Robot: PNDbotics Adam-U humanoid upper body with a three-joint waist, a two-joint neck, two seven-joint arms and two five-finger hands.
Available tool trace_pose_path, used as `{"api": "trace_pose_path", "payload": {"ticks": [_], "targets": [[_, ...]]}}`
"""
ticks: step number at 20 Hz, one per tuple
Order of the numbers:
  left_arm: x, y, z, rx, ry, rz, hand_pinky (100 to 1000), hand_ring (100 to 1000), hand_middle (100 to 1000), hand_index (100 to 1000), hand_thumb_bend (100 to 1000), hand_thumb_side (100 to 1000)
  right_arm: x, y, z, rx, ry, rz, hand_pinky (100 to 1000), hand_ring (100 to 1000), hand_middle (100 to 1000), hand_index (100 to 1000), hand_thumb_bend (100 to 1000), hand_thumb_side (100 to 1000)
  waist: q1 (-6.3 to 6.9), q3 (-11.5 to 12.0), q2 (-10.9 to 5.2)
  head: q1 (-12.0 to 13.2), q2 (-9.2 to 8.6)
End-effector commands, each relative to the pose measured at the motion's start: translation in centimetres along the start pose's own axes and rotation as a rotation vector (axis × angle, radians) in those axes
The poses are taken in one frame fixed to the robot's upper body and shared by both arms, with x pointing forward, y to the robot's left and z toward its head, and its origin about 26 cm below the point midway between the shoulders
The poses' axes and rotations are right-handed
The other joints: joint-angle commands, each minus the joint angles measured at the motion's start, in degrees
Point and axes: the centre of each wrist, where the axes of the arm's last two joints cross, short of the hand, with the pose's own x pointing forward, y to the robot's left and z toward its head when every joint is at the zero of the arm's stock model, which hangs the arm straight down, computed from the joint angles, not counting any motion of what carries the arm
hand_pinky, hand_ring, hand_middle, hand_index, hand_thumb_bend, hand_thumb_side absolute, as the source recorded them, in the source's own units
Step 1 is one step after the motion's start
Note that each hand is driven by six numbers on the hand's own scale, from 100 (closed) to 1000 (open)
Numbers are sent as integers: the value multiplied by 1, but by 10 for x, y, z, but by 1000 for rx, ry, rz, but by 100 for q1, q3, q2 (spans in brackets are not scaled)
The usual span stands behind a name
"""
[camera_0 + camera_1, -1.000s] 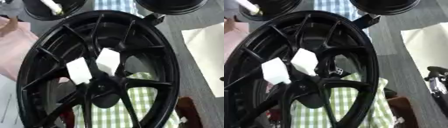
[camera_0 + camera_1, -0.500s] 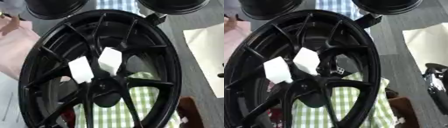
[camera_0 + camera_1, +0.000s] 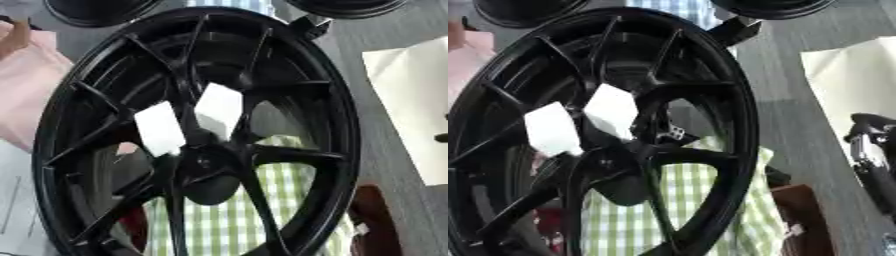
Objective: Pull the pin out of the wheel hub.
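A black spoked wheel hub (image 3: 201, 135) lies face up and fills most of both views, tilted slightly, with two white blocks on it just above the centre boss. Under it lies a green-and-white checked cloth (image 3: 219, 220), and a pale sheet (image 3: 407, 100) rests on the grey table at the right. The pin cannot be made out. The right hand (image 3: 877, 155) shows at the right edge, beside the sheet and apart from the wheel; whether its fingers are spread or curled cannot be told.
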Motion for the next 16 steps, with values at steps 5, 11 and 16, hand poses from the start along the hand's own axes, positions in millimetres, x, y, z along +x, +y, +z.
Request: {"api": "trace_pose_path", "payload": {"ticks": [5, 11, 16], "targets": [[3, -4, 26, 24, 75, -58, 931, 807, 818, 933, 100, 1000, 4, -4, -3, 2, -22, 1, 886, 642, 778, 759, 100, 775, -88, -51, -520, 86, 57], [7, -10, 25, 87, 71, -29, 913, 782, 782, 905, 100, 1000, 5, -4, -4, 8, -24, -4, 886, 641, 778, 759, 100, 775, -81, -68, -534, 130, 56], [11, -9, 23, 175, 38, 42, 862, 703, 667, 803, 100, 596, 5, -4, -4, 10, -24, -4, 886, 641, 778, 759, 100, 773, -76, -71, -552, 139, 48]]}}
